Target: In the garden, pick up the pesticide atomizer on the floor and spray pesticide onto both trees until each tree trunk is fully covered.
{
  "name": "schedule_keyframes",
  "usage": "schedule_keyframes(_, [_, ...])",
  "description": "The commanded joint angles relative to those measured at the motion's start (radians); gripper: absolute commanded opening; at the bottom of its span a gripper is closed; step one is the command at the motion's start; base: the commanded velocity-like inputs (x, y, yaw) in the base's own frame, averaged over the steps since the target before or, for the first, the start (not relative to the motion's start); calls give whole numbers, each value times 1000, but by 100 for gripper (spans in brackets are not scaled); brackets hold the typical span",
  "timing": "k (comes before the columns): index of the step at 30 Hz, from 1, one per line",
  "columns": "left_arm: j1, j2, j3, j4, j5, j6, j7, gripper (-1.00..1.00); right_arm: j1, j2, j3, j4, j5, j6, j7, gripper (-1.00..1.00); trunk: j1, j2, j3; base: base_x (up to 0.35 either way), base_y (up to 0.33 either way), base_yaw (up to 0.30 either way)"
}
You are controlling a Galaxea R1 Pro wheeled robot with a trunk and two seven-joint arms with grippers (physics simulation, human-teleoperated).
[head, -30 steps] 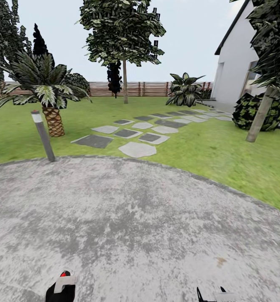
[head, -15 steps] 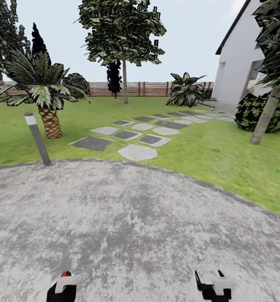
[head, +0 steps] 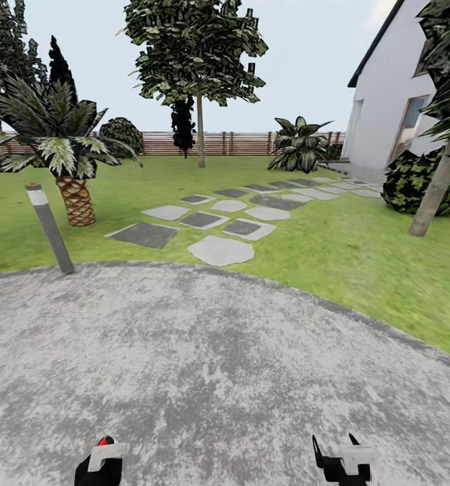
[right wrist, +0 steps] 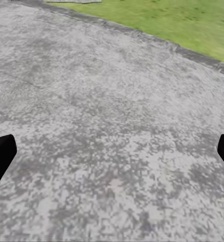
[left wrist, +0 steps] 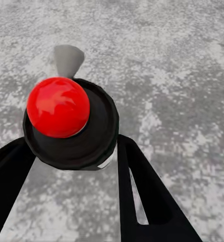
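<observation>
The pesticide atomizer [left wrist: 71,126], a black bottle with a red knob and a grey nozzle, sits between the black fingers of my left gripper [left wrist: 71,147], which is shut on it. It also peeks over the bottom edge of the head view as the atomizer [head: 103,462]. My right gripper [head: 334,447] is open, and the right wrist view shows grey paving between its spread fingers [right wrist: 2,154]. One tree trunk [head: 200,131] stands far ahead by the fence. Another tree trunk [head: 437,196] leans at the right edge on the lawn.
I stand on a round grey paved area [head: 211,364] bordered by grass. A slanted bollard [head: 49,229] and a short palm [head: 73,196] stand at the left. Stepping slabs [head: 221,250] lead toward a white house [head: 386,115]; a dark bush [head: 413,185] sits beside it.
The camera has advanced: the bollard and palm slid left, the right trunk slid right. My right gripper rose into the head view. The left gripper kept its hold.
</observation>
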Motion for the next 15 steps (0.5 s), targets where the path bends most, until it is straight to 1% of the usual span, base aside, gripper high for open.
schedule_keyframes(1, [-1,0,-1,1,4,-3,1,-100,-1,0,-5,1,11,-2,-5,100,0,0,-1,339,0,0])
schedule_keyframes(11, [-1,-1,-1,2,2,-3,1,-100,-1,0,-7,1,9,-4,-8,100,0,0,-1,339,0,0])
schedule_keyframes(15, [-1,-1,-1,2,3,-3,1,-100,-1,5,-7,2,9,-3,-8,100,0,0,-1,339,0,0])
